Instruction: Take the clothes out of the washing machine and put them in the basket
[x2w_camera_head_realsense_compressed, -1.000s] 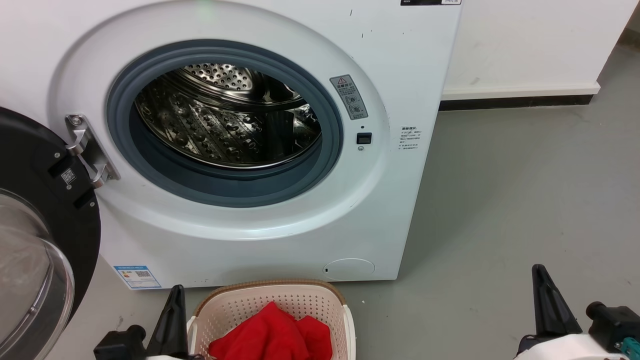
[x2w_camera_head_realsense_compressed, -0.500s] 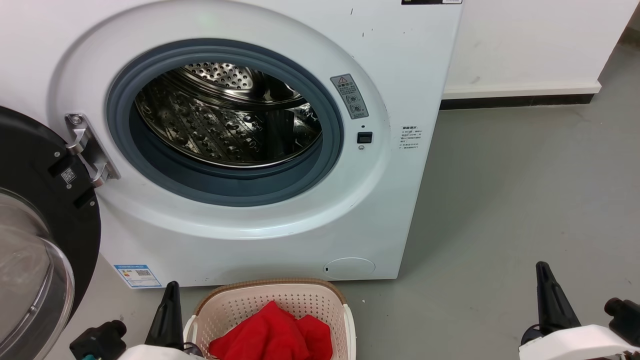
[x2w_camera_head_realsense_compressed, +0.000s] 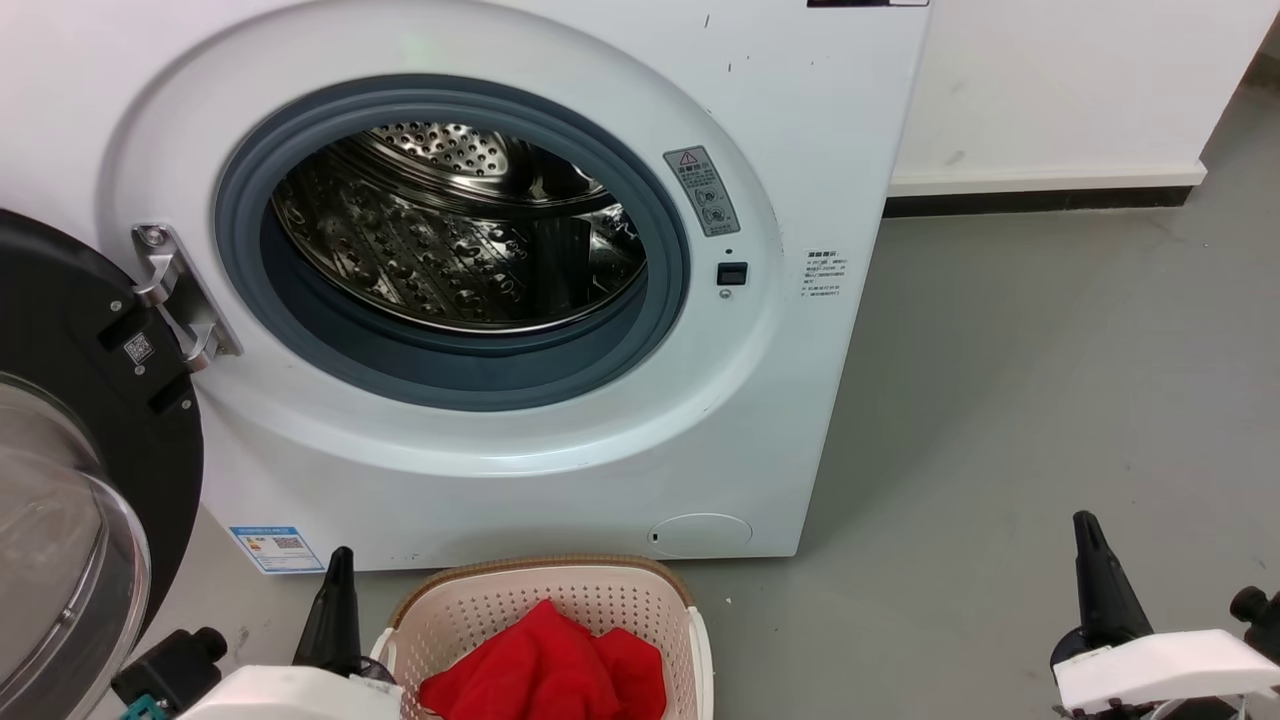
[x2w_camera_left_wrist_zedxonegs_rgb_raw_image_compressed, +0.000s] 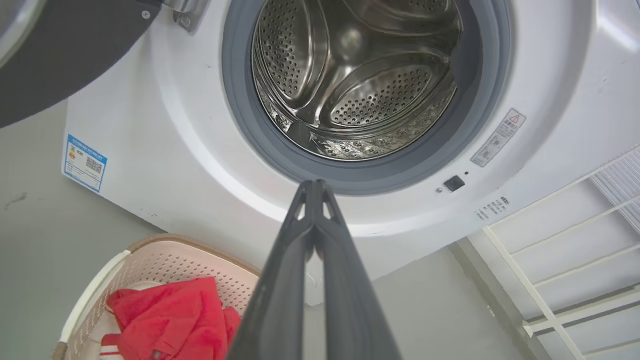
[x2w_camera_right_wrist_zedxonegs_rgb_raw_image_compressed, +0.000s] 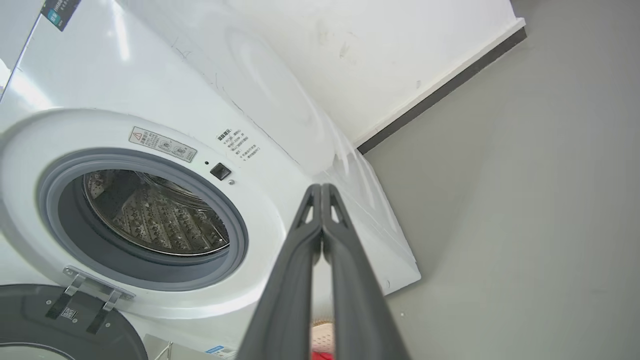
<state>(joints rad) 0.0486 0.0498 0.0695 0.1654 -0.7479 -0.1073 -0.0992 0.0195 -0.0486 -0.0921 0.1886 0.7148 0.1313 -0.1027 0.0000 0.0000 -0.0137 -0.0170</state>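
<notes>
Two grippers sit low in the head view. The left gripper (x2w_camera_head_realsense_compressed: 340, 560) is just beside the left rim of the basket (x2w_camera_head_realsense_compressed: 540, 568); the right gripper (x2w_camera_head_realsense_compressed: 1088, 530) is well apart, over grey floor (x2w_camera_head_realsense_compressed: 1000, 400). Each pair of fingers is pressed together, tips meeting — plain in both wrist views. Clothes (x2w_camera_head_realsense_compressed: 545, 665) — a red heap — lie in the basket, which stands on the floor just before the washer (x2w_camera_head_realsense_compressed: 800, 400). Door (x2w_camera_head_realsense_compressed: 90, 330) stands open at left; steel drum (x2w_camera_head_realsense_compressed: 450, 250) in plain sight.
</notes>
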